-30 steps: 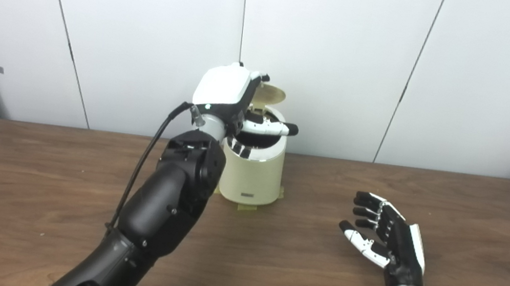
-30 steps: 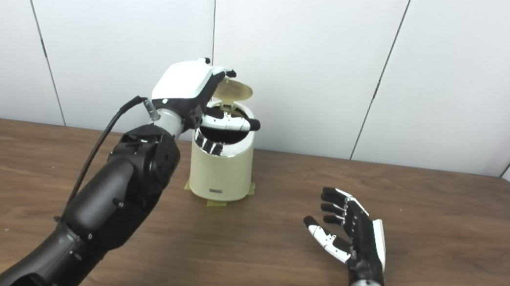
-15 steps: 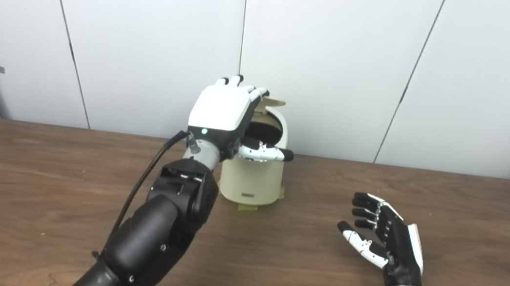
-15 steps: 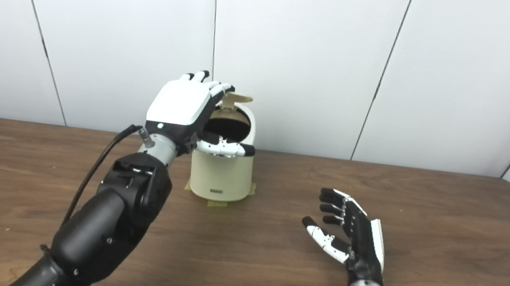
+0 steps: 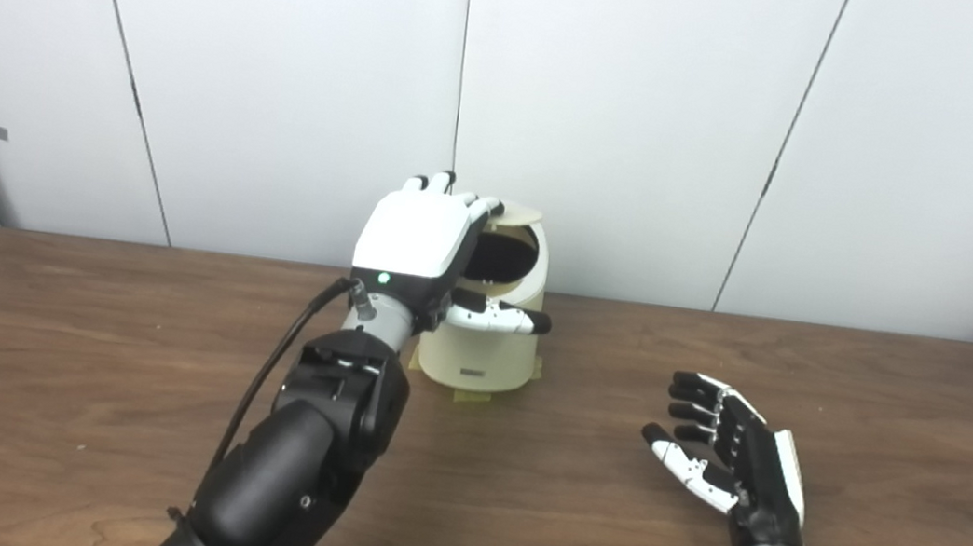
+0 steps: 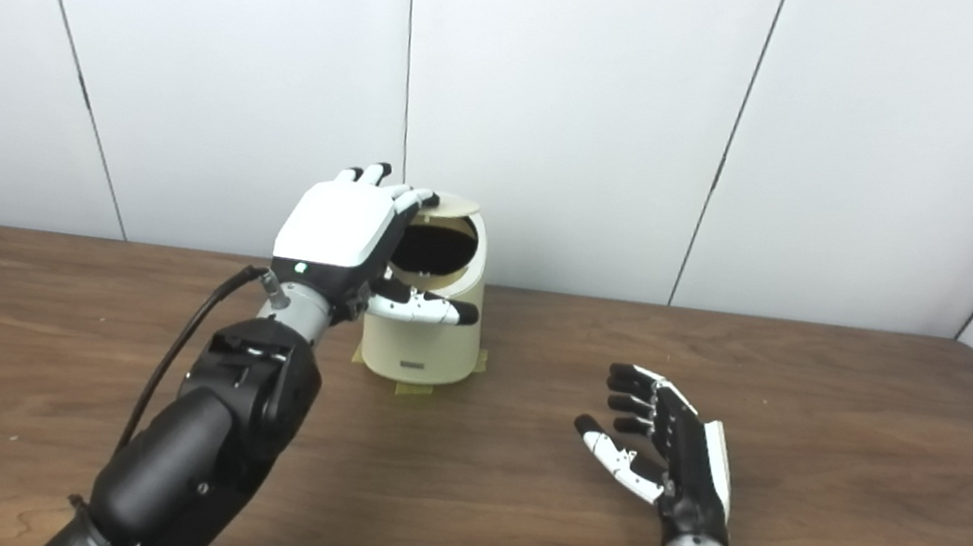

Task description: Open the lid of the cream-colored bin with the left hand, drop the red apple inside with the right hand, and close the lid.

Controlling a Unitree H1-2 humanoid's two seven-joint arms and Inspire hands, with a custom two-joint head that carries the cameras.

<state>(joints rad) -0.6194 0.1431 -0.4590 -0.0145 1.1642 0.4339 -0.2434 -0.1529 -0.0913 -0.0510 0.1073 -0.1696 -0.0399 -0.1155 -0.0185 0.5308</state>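
Observation:
The cream-colored bin (image 5: 485,353) stands at the back middle of the table. Its lid (image 5: 520,215) is hinged at the back and is still raised, with the dark opening showing in front. My left hand (image 5: 416,236) is open, palm down, in front of the bin's left side, with its fingertips at the lid's left edge and its thumb across the front of the bin. My right hand (image 5: 734,461) is open and empty, palm facing left, just above the table to the right of the bin. No red apple is in view.
Yellow tape strips (image 5: 470,395) hold the bin's base to the brown wooden table (image 5: 63,349). A white panelled wall (image 5: 660,98) stands close behind the bin. A black cable (image 5: 277,368) runs along my left forearm.
My left hand has come down and back toward me, its fingers straightening. The lid has swung from upright partway down, still raised above the opening. My right hand has barely moved.

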